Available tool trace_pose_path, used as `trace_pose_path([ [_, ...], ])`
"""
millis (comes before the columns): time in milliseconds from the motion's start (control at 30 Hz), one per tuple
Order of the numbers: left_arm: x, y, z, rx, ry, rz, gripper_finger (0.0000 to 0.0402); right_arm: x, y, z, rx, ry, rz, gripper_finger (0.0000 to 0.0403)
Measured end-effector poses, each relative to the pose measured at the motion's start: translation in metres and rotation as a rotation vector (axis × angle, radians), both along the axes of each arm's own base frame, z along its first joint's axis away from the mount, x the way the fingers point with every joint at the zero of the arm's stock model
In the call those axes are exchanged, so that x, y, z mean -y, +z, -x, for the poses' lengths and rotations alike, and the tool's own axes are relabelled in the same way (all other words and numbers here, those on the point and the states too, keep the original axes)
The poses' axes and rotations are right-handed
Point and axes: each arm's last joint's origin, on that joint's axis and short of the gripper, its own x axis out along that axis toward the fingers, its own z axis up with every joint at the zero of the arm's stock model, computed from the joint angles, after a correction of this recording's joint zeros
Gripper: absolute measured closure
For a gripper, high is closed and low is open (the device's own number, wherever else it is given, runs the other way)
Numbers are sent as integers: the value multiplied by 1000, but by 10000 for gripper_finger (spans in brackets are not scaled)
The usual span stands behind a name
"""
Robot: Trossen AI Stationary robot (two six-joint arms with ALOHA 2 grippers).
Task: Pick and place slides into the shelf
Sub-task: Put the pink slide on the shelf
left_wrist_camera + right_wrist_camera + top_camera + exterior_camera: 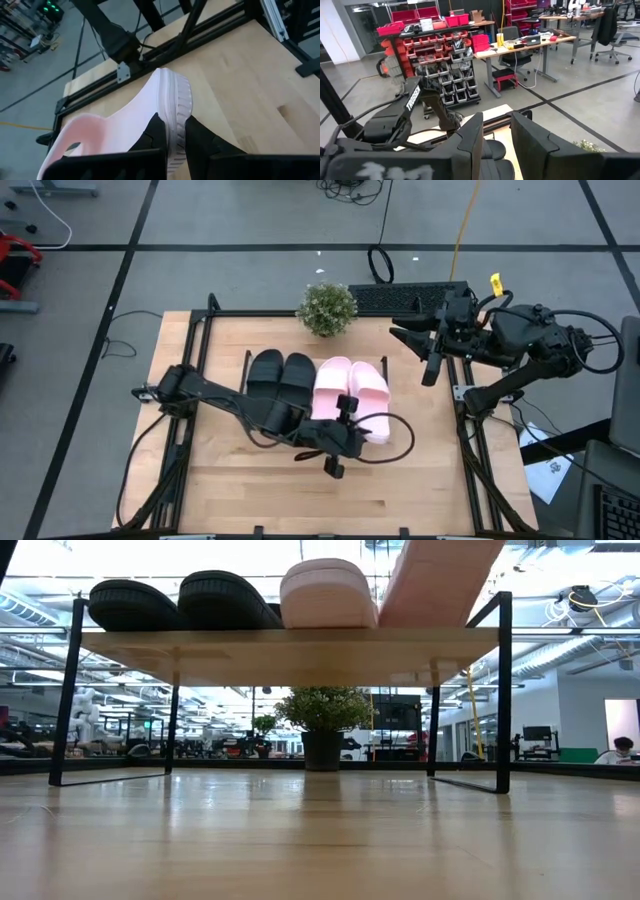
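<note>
Pale pink slide sandals and matte black ones sat side by side on the low light-wood shelf (300, 345), the last pink one tilted in the left gripper's grasp.

Seen from above, the two black slides (280, 375) and one pink slide (331, 385) lay flat, while the outermost pink slide (125, 125) was pinched at its sole edge by the closed left gripper (345, 420); from table height it (440, 580) rose steeply, its top cut off. The left arm hid the black slides' near ends. The right gripper (425, 345) hung by the table's far right corner, near the small green potted plant (327, 308), holding nothing, fingers slightly parted. The shelf's far legs showed clearly from table height.
</note>
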Motion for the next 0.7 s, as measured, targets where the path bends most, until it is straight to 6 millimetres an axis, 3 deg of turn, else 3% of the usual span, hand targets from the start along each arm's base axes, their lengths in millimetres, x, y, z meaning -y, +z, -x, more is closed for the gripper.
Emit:
trace_pose_path([
  [433,-6,-4,-4,-20,-33,45,383,0,0,0,0,-2,1,314],
  [700,-7,-34,-6,-48,-30,75,384,0,0,0,0,-3,0,314],
])
